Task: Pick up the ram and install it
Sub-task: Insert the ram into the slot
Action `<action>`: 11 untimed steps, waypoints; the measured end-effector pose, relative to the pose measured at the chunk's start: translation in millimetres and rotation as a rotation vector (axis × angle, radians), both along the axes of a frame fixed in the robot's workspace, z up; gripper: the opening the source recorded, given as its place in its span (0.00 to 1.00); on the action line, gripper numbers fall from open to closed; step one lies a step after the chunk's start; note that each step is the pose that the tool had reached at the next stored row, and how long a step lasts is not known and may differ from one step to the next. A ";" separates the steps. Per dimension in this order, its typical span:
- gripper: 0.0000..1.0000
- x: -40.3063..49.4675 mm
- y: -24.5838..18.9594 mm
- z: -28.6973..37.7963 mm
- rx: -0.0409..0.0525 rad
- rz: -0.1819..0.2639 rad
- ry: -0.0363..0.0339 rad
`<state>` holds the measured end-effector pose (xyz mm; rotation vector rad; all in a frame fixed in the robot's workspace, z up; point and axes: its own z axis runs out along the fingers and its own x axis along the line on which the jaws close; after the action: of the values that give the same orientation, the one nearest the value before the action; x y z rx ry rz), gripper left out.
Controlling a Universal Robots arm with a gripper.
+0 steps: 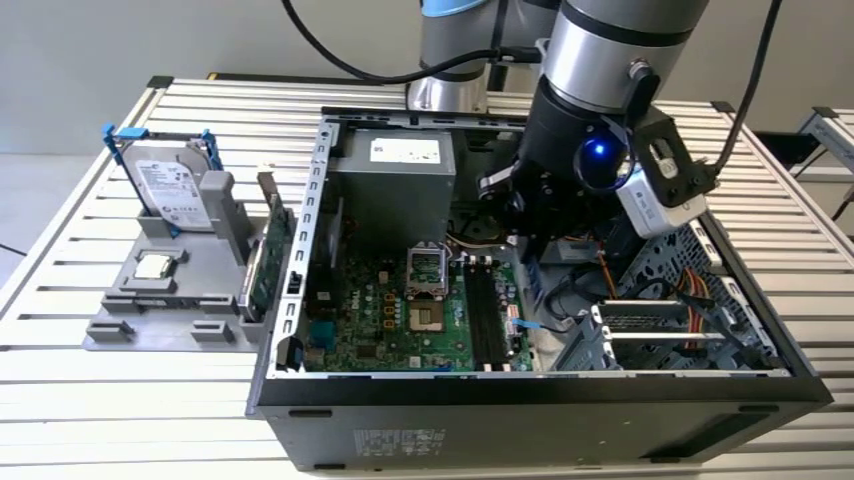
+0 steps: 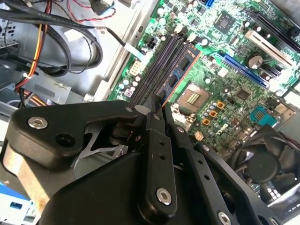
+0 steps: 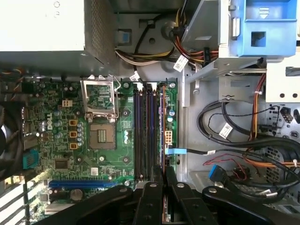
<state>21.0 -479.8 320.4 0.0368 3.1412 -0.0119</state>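
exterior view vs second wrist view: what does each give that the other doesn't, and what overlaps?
Exterior view adds: the hard drive with blue clips and the green expansion card, both standing upright in the grey holder beside the case, plus the power supply.
Second wrist view adds: the pincer shut on the ram, which lies along the memory slots; also a cooling fan.
Both: the motherboard and its CPU socket.

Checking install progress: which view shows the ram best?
The second wrist view: the ram shows its blue face and chips, held above the board in the gripper. The first wrist view shows it edge-on; the exterior view doesn't show it clearly.
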 end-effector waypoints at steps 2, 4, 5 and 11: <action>0.00 0.0 0.0 -2.2 0.0002 0.000 0.0000; 0.00 0.0 0.0 -4.0 0.0001 0.000 0.0000; 0.00 0.0 0.0 -5.6 0.0000 0.000 0.0000; 0.00 0.0 0.0 -14.2 0.0001 0.000 0.0000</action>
<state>21.0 -479.8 306.2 0.0369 3.1412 -0.0117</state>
